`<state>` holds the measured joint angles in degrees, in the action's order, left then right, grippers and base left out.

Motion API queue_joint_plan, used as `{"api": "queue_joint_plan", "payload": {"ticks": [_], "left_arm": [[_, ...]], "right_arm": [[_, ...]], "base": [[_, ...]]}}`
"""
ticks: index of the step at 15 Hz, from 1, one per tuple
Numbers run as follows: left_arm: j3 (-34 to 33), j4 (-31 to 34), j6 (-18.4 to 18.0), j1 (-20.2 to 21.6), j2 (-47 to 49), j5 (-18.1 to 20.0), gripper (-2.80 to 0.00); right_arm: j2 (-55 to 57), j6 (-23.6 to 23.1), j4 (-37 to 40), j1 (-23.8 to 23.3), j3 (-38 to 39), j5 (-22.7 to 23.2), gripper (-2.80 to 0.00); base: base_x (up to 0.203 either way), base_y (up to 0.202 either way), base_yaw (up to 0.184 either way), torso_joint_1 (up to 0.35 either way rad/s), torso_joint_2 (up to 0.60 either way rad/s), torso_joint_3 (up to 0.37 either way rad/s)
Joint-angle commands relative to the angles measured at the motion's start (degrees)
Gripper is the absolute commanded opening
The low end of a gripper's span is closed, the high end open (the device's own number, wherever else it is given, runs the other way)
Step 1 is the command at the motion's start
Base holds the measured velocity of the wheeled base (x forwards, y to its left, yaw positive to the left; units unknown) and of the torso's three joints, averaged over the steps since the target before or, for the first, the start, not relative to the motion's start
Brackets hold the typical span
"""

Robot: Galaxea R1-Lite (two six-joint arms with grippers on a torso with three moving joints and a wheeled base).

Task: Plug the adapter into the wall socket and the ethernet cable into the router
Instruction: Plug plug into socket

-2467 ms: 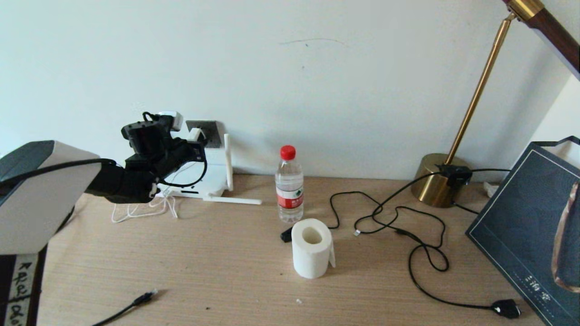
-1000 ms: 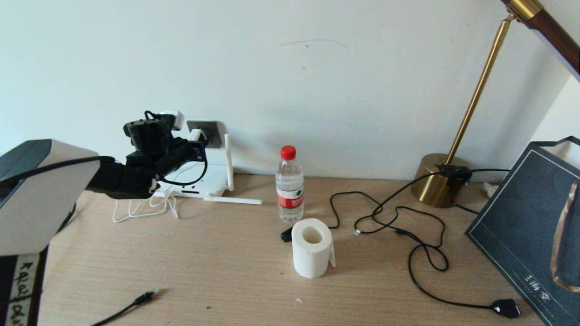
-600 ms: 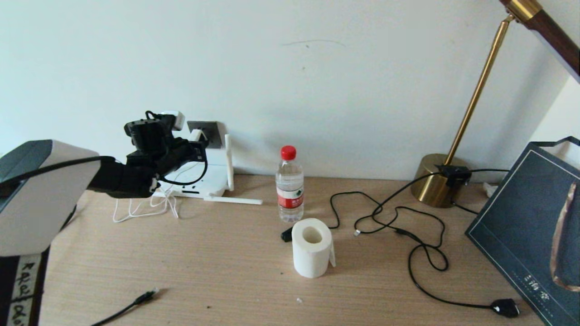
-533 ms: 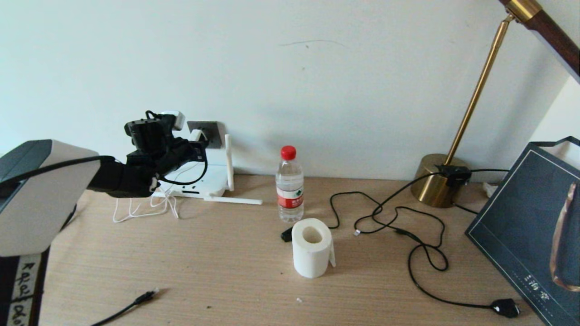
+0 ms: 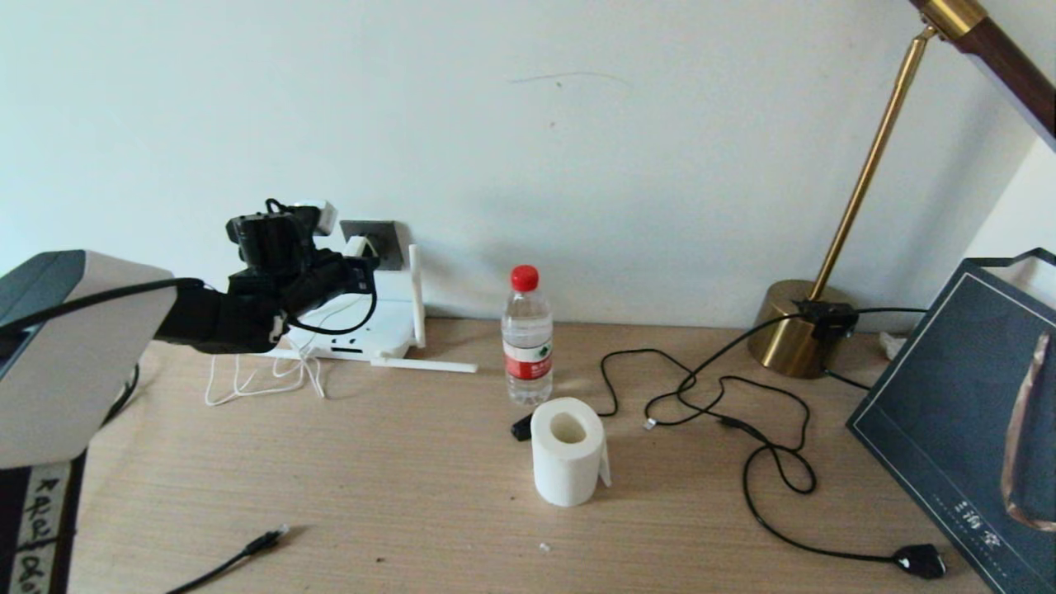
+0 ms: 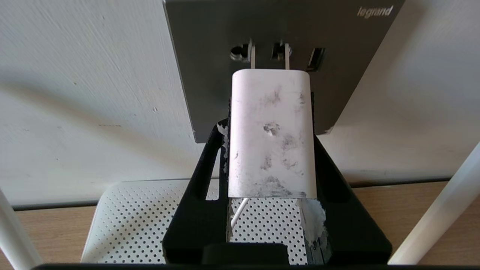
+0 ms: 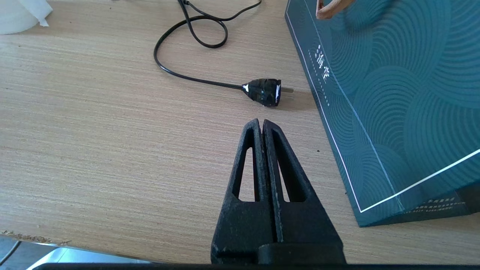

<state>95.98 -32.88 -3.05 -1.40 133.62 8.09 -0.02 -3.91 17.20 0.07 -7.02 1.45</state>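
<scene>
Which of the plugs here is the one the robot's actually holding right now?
The adapter, clamped in the left gripper at the wall socket; the lamp plug and ethernet cable lie loose.

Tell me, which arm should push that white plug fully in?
The left. Its left gripper already clamps the adapter, prongs at the wall socket. The right gripper hangs shut elsewhere.

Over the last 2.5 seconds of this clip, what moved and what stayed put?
The left gripper, shut on the adapter, edged slightly up and closer to the wall socket; its prongs now sit at the slots, not fully seated. The ethernet cable, router, water bottle and toilet-paper roll stayed put. The right gripper is parked, shut.
</scene>
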Motion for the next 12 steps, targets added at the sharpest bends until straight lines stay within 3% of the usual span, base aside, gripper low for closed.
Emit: {"api": "queue_joint_plan", "payload": {"ticks": [1,12], "left_arm": [[0.0,0.2,0.0,0.0,-0.1,0.2,-2.8],[3.7,4.4,-0.1,0.0,-0.5,0.5,-2.8]], "right_arm": [[0.0,0.0,0.1,0.0,0.0,0.0,-2.8],[0.0,0.0,0.1,0.0,0.0,0.0,-2.8]], "base": [[0.0,0.0,0.0,0.0,0.0,0.0],[0.0,0.0,0.0,0.0,0.0,0.0]]}}
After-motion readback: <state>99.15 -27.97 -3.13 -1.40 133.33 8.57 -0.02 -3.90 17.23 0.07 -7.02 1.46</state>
